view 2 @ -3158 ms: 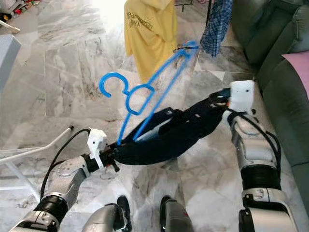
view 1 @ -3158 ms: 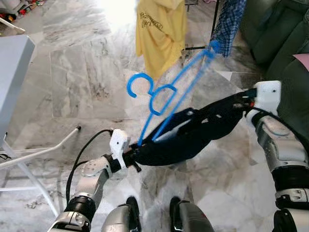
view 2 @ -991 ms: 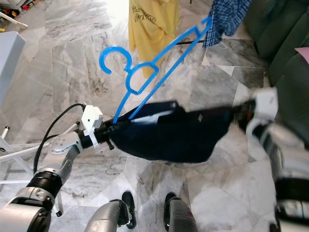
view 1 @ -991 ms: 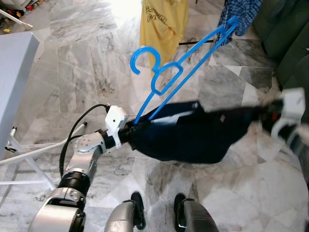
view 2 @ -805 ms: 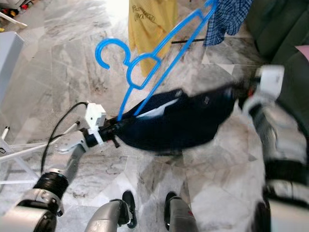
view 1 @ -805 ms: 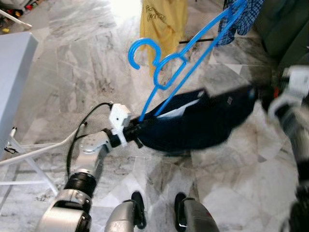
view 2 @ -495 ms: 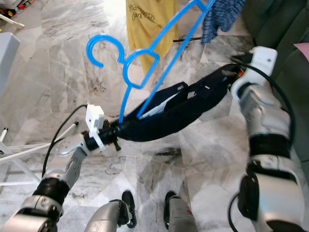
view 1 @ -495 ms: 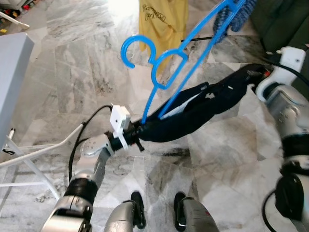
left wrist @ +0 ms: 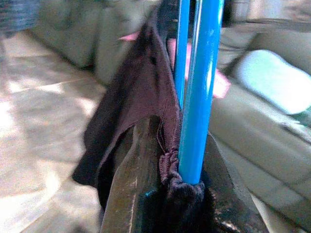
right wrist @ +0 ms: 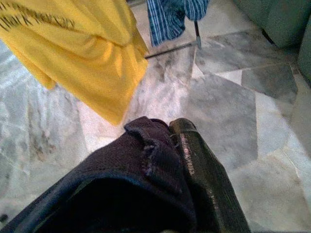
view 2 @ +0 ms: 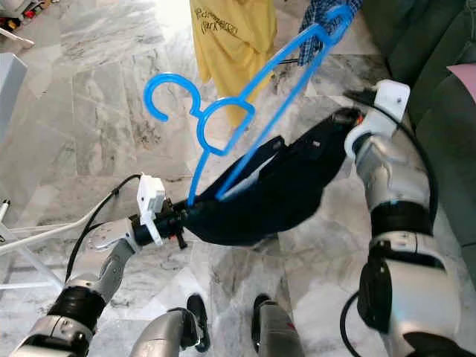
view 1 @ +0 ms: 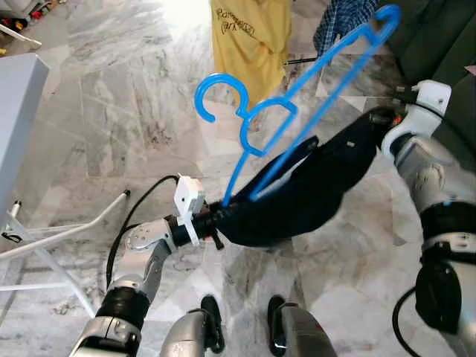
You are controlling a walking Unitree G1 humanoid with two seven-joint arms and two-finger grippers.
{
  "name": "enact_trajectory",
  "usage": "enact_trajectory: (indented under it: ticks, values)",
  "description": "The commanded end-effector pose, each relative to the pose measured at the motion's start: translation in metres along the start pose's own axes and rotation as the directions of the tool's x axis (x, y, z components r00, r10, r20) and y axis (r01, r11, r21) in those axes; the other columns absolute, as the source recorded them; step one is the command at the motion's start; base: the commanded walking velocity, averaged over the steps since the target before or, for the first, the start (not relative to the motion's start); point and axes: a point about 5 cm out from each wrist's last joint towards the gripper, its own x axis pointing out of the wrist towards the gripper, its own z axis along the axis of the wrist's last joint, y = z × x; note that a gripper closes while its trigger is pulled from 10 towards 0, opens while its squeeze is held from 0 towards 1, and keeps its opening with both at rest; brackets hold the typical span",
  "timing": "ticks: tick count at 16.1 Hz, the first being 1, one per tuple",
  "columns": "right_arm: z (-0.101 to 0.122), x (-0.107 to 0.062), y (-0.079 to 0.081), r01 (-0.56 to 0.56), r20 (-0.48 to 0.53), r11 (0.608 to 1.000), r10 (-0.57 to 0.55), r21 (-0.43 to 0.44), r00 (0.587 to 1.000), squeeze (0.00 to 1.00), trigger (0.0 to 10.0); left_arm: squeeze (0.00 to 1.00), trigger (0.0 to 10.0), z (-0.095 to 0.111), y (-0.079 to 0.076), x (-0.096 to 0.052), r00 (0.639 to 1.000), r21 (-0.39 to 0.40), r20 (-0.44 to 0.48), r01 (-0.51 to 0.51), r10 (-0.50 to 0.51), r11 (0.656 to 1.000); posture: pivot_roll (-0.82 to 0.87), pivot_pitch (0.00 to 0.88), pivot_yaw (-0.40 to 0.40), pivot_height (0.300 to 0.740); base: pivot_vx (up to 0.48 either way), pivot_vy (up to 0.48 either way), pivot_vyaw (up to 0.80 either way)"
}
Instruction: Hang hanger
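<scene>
between both grippers, dark garment (view 1: pixel 312 190), hanger (view 1: pixel 282 126) inside

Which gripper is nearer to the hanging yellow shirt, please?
Right. The right gripper holds the dark garment a little below and right of the yellow shirt; the left gripper is much lower, nearer the robot.

Open marble floor (view 1: pixel 111 111) lies ahead on the left. A yellow shirt (view 1: pixel 253 37) and checked shirt (view 2: pixel 320 22) hang ahead; a green sofa (view 2: pixel 431 82) blocks the right.
</scene>
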Motion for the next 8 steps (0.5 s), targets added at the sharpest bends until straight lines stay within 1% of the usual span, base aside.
enact_trajectory:
  ticks: [1,2,3,4,5,6,7,8]
  values:
    - [-0.007,-0.005,-0.007,-0.005,0.008,0.999,0.005,-0.053,1.000,0.00,0.0,0.00,1.9,-0.013,0.011,-0.017,0.988,0.000,-0.046,-0.151,0.151,0.989,-0.16,0.296,0.062,0.740,0.000,0.000,0.00]
    - [-0.027,-0.012,-0.001,-0.094,-0.042,0.983,0.088,-0.157,0.995,0.00,6.7,0.00,3.8,-0.014,0.018,-0.017,0.967,-0.002,-0.041,-0.251,0.251,0.968,-0.16,0.293,0.062,0.740,0.000,0.000,0.00]
    - [-0.035,-0.015,0.000,-0.125,-0.067,0.973,0.114,-0.193,0.991,0.00,6.7,0.00,3.8,-0.014,0.020,-0.016,0.960,0.000,-0.039,-0.278,0.278,0.960,-0.16,0.293,0.062,0.740,0.000,0.000,0.00]
    - [-0.056,-0.023,-0.003,-0.169,-0.143,0.940,0.131,-0.297,0.981,1.00,10.0,0.00,2.9,-0.013,0.022,-0.014,0.947,-0.005,-0.036,-0.319,0.319,0.948,-0.16,0.293,0.065,0.740,0.000,0.000,0.00]
    - [-0.073,-0.031,-0.006,-0.222,-0.213,0.908,0.153,-0.355,0.965,1.00,10.0,0.00,2.5,-0.010,0.023,-0.010,0.942,-0.015,-0.012,-0.336,0.336,0.942,-0.16,0.293,0.067,0.740,0.000,0.000,0.00]
    - [-0.086,-0.039,-0.008,-0.282,-0.277,0.867,0.176,-0.411,0.945,1.00,10.0,0.00,1.5,-0.005,0.024,-0.006,0.940,-0.009,0.008,-0.341,0.341,0.940,-0.16,0.295,0.074,0.740,0.000,0.000,0.00]
    - [-0.097,-0.046,-0.012,-0.334,-0.336,0.822,0.186,-0.461,0.923,1.00,10.0,0.00,0.0,-0.001,0.025,-0.002,0.939,-0.007,0.021,-0.343,0.343,0.939,-0.16,0.295,0.076,0.740,0.000,0.000,0.00]
    - [-0.103,-0.051,-0.015,-0.374,-0.372,0.787,0.198,-0.491,0.907,1.00,10.0,0.00,0.0,0.002,0.025,0.001,0.942,0.003,0.028,-0.335,0.335,0.942,-0.16,0.295,0.079,0.740,0.000,0.000,0.00]
